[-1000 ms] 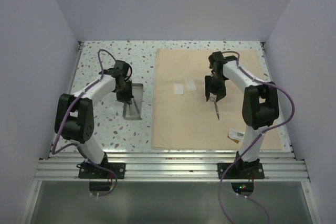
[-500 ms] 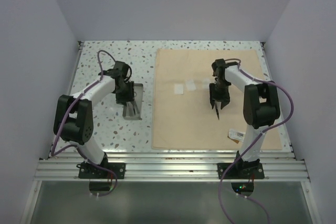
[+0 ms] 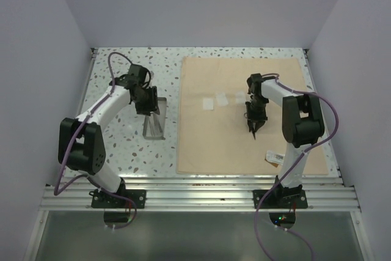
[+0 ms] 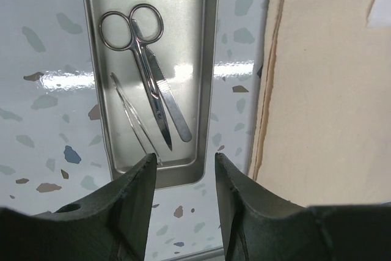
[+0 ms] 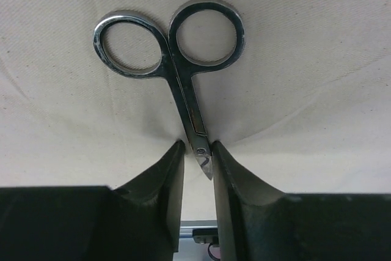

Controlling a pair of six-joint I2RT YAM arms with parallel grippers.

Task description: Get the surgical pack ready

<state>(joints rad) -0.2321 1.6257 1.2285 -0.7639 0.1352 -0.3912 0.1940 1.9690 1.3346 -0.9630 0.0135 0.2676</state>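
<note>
Steel scissors [image 4: 143, 59], a pair of thin forceps [image 4: 131, 117] and a scalpel handle lie in the small grey metal tray [image 4: 211, 59] on the speckled table. My left gripper [image 4: 183, 157] hovers open over the tray, holding nothing. A second pair of scissors [image 5: 186, 99] lies on the tan cloth sheet [image 5: 305, 90]. My right gripper [image 5: 198, 145] presses down on the cloth. Its jaws stand either side of the blade at the pivot, with narrow gaps showing. In the top view the right gripper [image 3: 252, 128] hides most of those scissors.
Three white gauze squares [image 3: 209, 104] lie on the cloth [image 3: 244, 145] left of the right arm. A small white packet [image 3: 275, 158] sits near the cloth's front right corner. The tray [image 3: 154, 123] stands just left of the cloth's edge.
My left gripper has opened and drawn back from the tray. My right gripper has come down over the scissors on the cloth, and its jaws have narrowed around the blade.
</note>
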